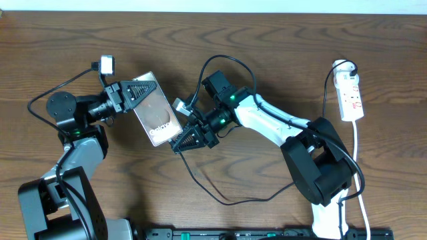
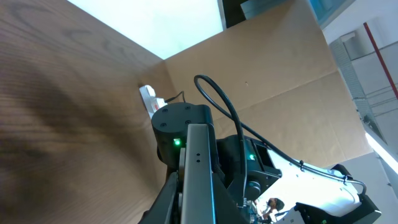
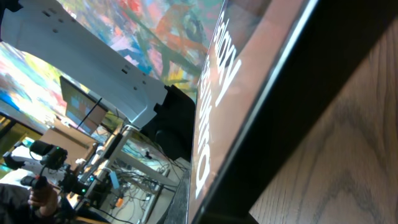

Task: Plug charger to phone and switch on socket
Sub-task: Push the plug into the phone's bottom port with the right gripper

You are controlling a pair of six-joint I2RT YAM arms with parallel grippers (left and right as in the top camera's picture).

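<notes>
My left gripper is shut on the upper end of the phone and holds it tilted over the table, left of centre. In the left wrist view the phone's thin edge runs between the fingers. My right gripper is at the phone's lower end, fingers close together. The charger cable runs up to it from a loop on the table, but its plug tip is hidden. The right wrist view shows the phone's face and white lettering very close. The white socket lies at the far right; it also shows in the left wrist view.
The right arm's base stands at the table's front edge. A black rail runs along the table's front edge. A cardboard wall stands beyond the table's right side.
</notes>
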